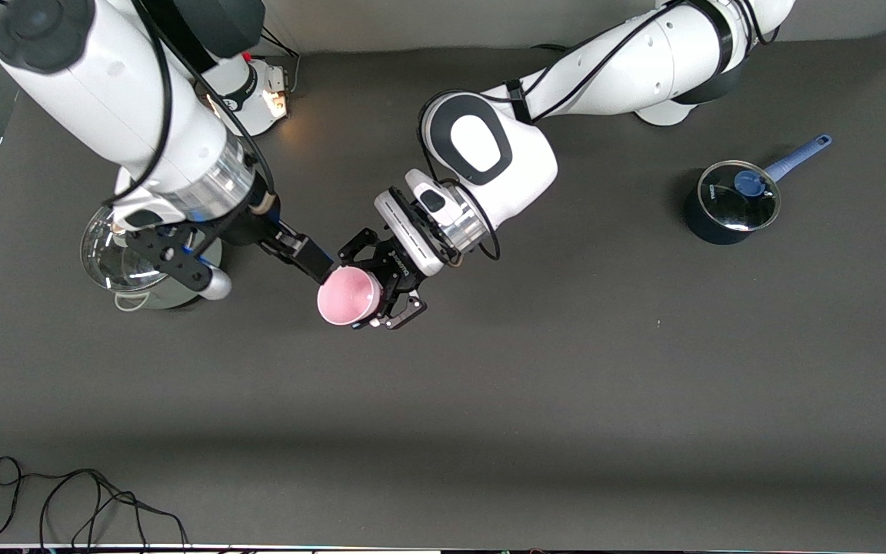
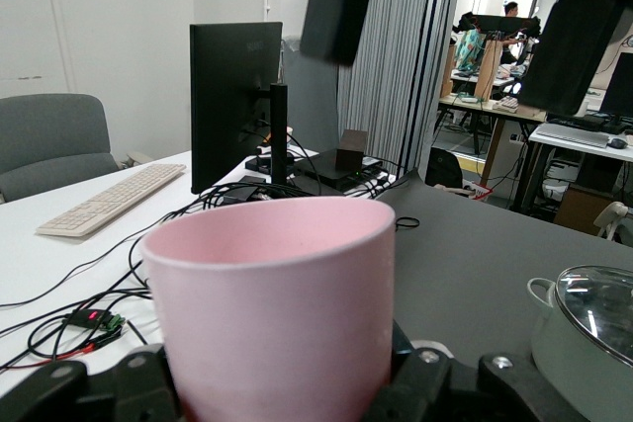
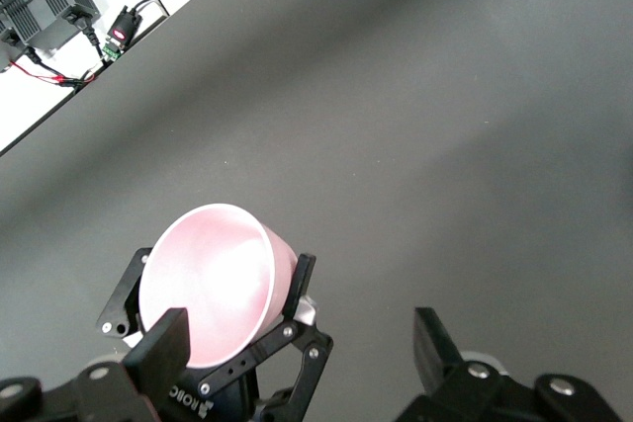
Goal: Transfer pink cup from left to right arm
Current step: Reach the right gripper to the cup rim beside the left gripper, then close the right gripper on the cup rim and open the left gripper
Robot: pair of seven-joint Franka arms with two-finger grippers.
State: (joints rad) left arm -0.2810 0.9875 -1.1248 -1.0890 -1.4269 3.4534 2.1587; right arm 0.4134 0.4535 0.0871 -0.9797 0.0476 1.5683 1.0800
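Our left gripper (image 1: 381,288) is clamped on the pink cup (image 1: 348,297), holding it in the air over the middle of the worktop (image 1: 566,369), mouth tipped toward the front camera. At the cup's 10 o'clock in the front view, our right gripper (image 1: 312,265) has its fingers spread wide, 1 fingertip at the rim, gripping nothing. A glass-lidded grey-green pot (image 1: 128,261) sits under the right arm; a dark saucepan (image 1: 727,204) stands toward the left arm's end.

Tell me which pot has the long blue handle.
The dark pot at the left arm's end; its blue handle sticks out sideways. The grey-green pot under the right arm shows only a small loop handle.
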